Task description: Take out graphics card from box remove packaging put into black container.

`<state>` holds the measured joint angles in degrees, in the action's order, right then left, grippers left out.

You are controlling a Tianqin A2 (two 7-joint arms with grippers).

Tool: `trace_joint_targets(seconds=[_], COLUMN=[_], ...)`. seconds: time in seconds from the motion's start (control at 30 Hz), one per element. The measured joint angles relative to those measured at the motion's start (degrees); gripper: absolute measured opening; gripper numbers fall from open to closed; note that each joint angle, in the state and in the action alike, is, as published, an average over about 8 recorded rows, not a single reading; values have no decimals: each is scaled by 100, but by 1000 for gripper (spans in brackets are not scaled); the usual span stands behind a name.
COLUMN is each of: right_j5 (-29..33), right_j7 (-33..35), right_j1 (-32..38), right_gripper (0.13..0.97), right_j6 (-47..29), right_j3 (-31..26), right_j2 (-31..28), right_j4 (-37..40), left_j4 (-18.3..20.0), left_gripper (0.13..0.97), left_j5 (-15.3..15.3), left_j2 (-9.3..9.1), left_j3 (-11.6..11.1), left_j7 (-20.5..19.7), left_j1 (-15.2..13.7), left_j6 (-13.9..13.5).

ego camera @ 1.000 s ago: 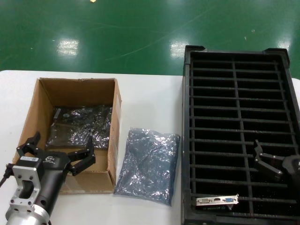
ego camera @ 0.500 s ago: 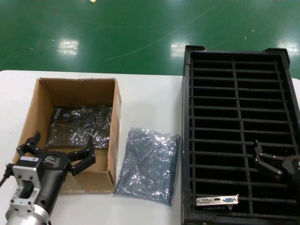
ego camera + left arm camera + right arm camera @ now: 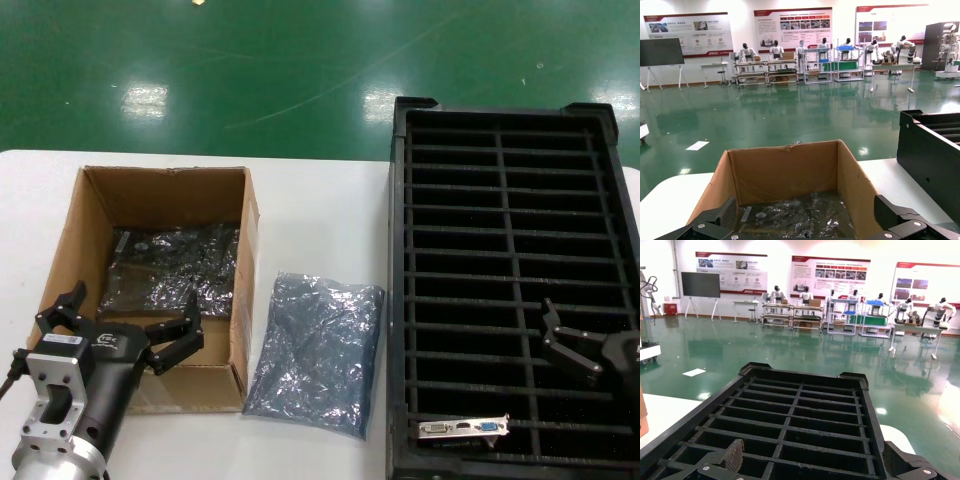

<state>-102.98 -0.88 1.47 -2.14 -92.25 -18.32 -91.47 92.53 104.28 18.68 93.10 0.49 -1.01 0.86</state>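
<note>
The brown box (image 3: 92, 192) stands open at the table's left, and its far inner wall shows in the lower middle of the left wrist view (image 3: 790, 175). My left gripper (image 3: 130, 302) hovers open over the box's near end, empty (image 3: 805, 226). The empty grey-blue packaging (image 3: 315, 350) lies flat on the table between the box and the black container (image 3: 398, 250). A bare graphics card (image 3: 463, 429) with its silver bracket stands in the container's nearest slot. My right gripper (image 3: 600, 338) hangs open over the container's near right part, holding nothing (image 3: 815, 461).
Cards wrapped in shiny dark bags (image 3: 175, 265) lie on the box floor (image 3: 800, 217). The container's ribbed slots (image 3: 800, 405) run away from the right wrist. White table (image 3: 320, 220) separates box and container. Green floor lies beyond the table's far edge.
</note>
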Motion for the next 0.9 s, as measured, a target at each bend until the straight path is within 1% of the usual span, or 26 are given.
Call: trace_joint_targets(seconds=[0.9], right_j5=[0], right_j7=[0], right_j1=[0], right_gripper=[966], right_j6=[0], right_j3=[0], right_j2=[0], right_j4=[0], left_j4=[0], left_gripper=[966], left_j5=[0], left_j2=[0], left_j3=[0], left_j7=[0], left_j1=[0], left_j6=[0])
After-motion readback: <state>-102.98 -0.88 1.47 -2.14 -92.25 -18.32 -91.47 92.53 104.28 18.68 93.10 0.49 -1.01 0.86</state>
